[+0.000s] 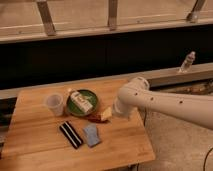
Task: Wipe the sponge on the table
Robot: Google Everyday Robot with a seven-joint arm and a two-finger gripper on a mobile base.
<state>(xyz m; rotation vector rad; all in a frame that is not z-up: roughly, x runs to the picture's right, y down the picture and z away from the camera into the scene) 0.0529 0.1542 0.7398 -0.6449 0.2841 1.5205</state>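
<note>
Table (35, 145) of light wood fills the near left. White arm (170, 102) reaches in from the right, its gripper (107, 114) low beside the green plate (90, 97); whether it grips anything cannot be told. Black block (71, 134) lies nearer, with the light-blue sponge (91, 135) flat just right of it.

The table (40, 142) is being shown as light-brown wood, planked, with visible grain and a matt finish. The sponge (92, 135), at 6 o'clock of the green plate (93, 96), is being seen as a soft, dull, light-blue pad. The black block (71, 134) at the sponge's 9 o'clock is being shown matt, with pale stripes. The plate is being lit to a faint gloss. The cup (54, 103) is being seen as translucent and plastic-looking. The arm's white shell (170, 102) is being shown smooth and hard, with a slight sheen. The gripper (111, 113) is being held at the plate's 4 o'clock, over the wood.
</note>
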